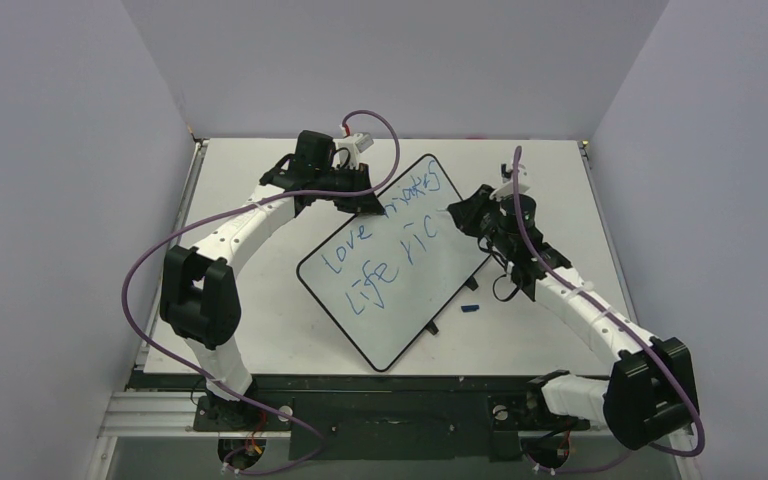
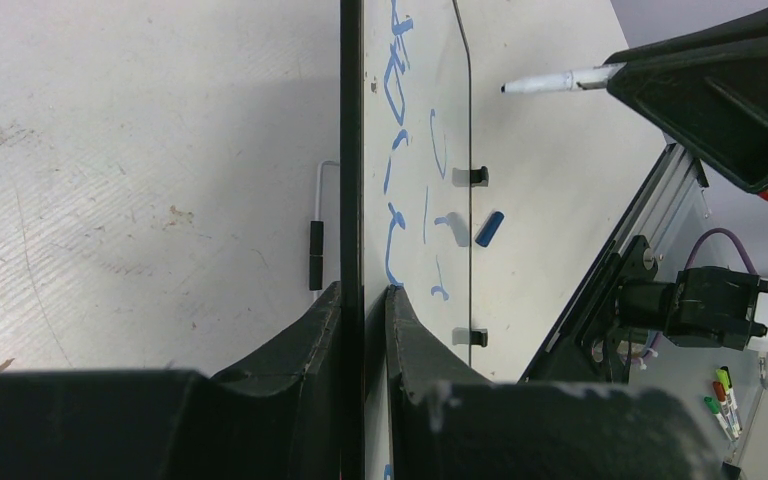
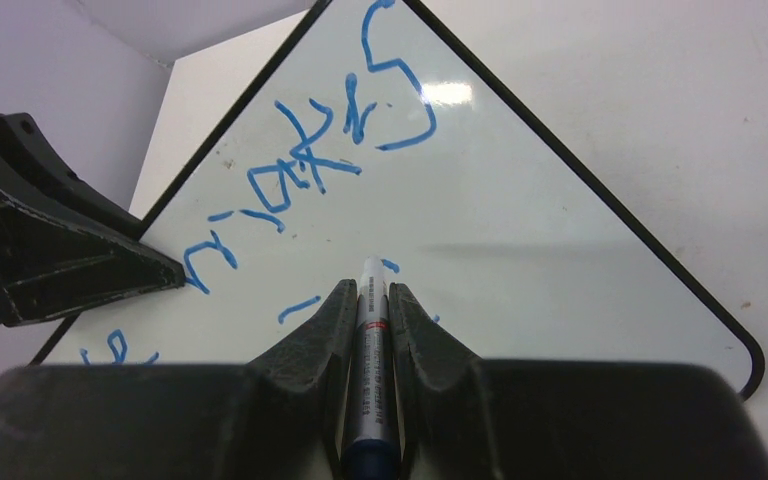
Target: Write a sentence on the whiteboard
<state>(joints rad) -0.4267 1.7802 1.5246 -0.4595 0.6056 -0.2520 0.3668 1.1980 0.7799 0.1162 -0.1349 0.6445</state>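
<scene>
Across the worktop (image 1: 560,180), the whiteboard (image 1: 410,310) is clamped by the left gripper (image 2: 363,292). The marker (image 3: 372,335), pinched by the right gripper (image 3: 372,292), is aimed past the sentence (image 1: 385,250).

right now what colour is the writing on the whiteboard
The writing is blue, clearest in the right wrist view.

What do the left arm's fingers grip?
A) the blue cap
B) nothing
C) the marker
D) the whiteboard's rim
D: the left fingers clamp the whiteboard by its black rim; the marker sits between the right fingers.
</scene>
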